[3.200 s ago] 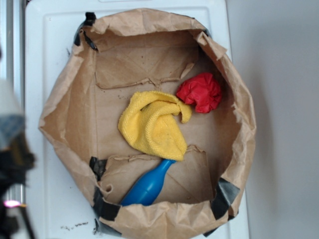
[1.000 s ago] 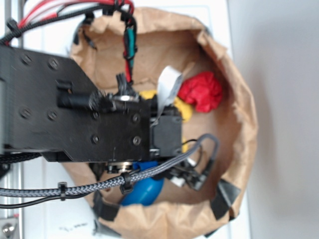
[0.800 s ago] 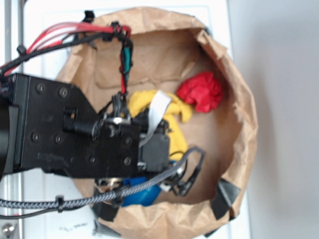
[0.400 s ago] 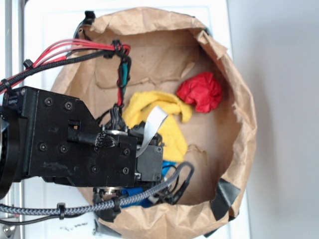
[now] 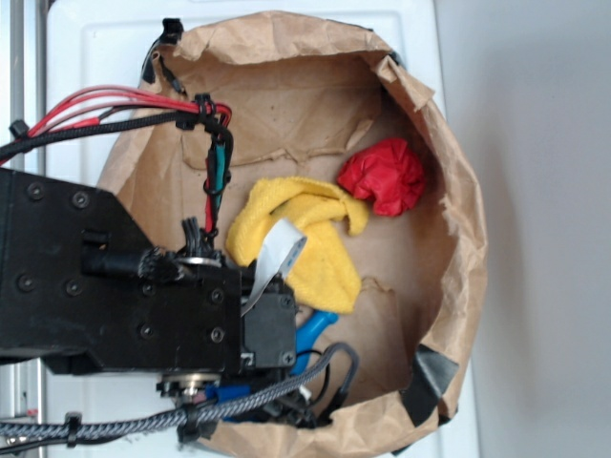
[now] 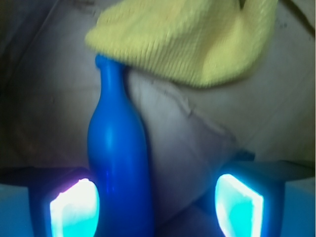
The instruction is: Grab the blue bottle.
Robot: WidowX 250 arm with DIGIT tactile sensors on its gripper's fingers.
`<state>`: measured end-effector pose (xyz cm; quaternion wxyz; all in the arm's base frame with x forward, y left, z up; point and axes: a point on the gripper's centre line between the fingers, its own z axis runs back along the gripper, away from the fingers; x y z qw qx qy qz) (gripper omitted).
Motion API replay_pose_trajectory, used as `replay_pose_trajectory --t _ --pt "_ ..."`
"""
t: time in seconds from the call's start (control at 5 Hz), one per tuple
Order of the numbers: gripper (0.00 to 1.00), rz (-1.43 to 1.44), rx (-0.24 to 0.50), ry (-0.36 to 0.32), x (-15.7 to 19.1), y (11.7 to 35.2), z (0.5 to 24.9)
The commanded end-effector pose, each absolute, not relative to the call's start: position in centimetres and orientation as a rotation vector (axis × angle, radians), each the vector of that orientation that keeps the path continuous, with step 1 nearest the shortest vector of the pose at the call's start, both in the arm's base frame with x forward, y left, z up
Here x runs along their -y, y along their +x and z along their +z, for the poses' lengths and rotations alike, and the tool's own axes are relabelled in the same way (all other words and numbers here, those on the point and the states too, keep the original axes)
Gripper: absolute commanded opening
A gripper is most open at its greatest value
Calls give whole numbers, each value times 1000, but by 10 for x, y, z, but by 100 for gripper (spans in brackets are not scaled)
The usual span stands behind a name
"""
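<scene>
1. Wrist view is showing the grab not yet made — the smooth, glossy bright-blue plastic bottle (image 6: 118, 163) is lying on the brown paper floor, untouched as far as I can judge, and nothing is being pinched.
2. The black robot gripper (image 6: 157, 205) is standing spread wide, its two glowing pads at the lower left and lower right of that view with a broad gap between them.
3. The bottle's wide body is sitting just beside the left-hand pad (image 6: 74, 207), well off the middle of the gap; whether they are touching I cannot tell. Its narrow neck is pointing away from the camera, the tip reaching under the edge of the crumpled yellow knitted cloth (image 6: 192, 42).
4. In the exterior view the arm is covering most of the bottle; only a strip of blue (image 5: 313, 329) is peeking out below the cloth (image 5: 305, 239), inside the low brown paper-bag basin (image 5: 458, 239). A crumpled red ball (image 5: 384, 176) is lying well apart.
5. Judging from this, the approach is largely done — what is left is centring over the body, lowering and closing.
</scene>
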<state>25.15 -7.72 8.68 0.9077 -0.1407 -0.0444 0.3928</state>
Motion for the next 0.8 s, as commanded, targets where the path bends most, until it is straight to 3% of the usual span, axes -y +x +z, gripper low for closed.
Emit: replay_pose_trajectory --t 0.0,0.2,0.4,0.6 --pt "100 785 135 -299 90 265 79" --pt "100 811 150 -237 94 277 59" --pt "69 810 164 -185 85 288 49" --pt "0 850 186 -218 70 297 67"
